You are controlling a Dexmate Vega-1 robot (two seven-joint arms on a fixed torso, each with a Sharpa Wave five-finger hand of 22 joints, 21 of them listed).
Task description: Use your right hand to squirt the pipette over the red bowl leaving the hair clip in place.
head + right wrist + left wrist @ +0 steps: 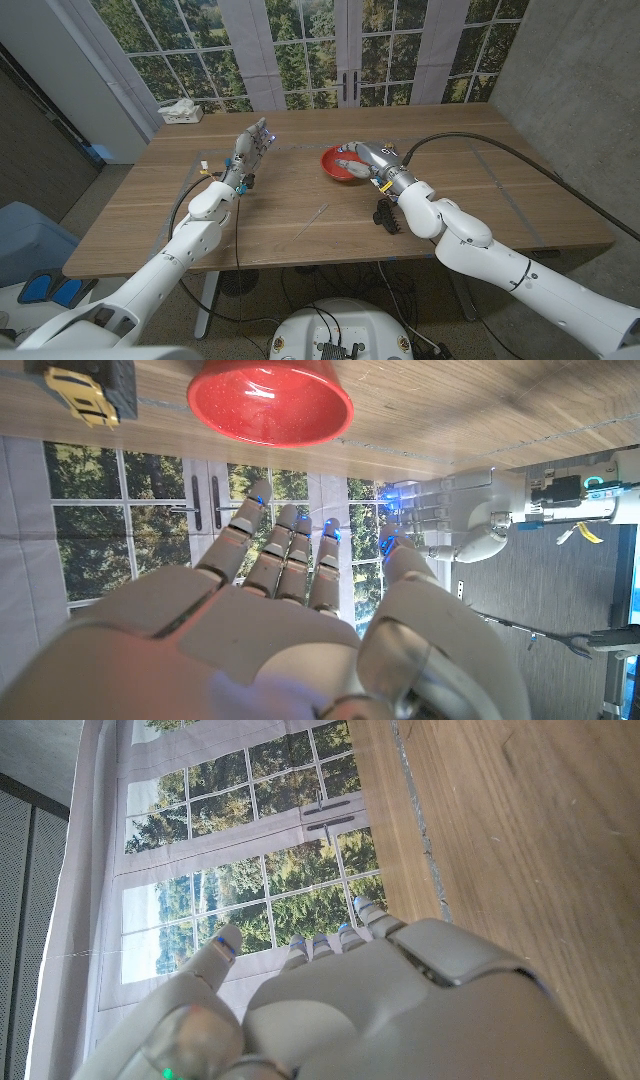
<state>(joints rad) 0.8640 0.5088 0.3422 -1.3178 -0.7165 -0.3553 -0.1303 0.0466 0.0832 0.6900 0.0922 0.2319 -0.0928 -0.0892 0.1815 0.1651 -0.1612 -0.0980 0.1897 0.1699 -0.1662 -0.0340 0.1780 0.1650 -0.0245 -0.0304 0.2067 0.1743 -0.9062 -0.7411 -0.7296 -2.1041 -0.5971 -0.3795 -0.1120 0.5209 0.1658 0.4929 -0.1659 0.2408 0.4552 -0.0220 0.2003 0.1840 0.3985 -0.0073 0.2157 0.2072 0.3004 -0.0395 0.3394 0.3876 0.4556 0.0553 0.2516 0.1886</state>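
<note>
The right hand [362, 160] is hovering over the near rim of the red bowl [334, 163], and in the right wrist view its fingers [290, 550] are reaching out straight and a little apart, with nothing between them. The pipette [312, 220] is lying on the wooden table [150, 190], nearer to the robot than the bowl and apart from it, so it is not yet picked up and no squirt is done. The black hair clip [386, 215] is lying on the table just beside the right forearm, untouched as far as I can see. The left hand [252, 143] is waiting raised with fingers spread, holding nothing. In my judgement almost the whole task is remaining: grasping the pipette, carrying it over the bowl, squeezing.
</note>
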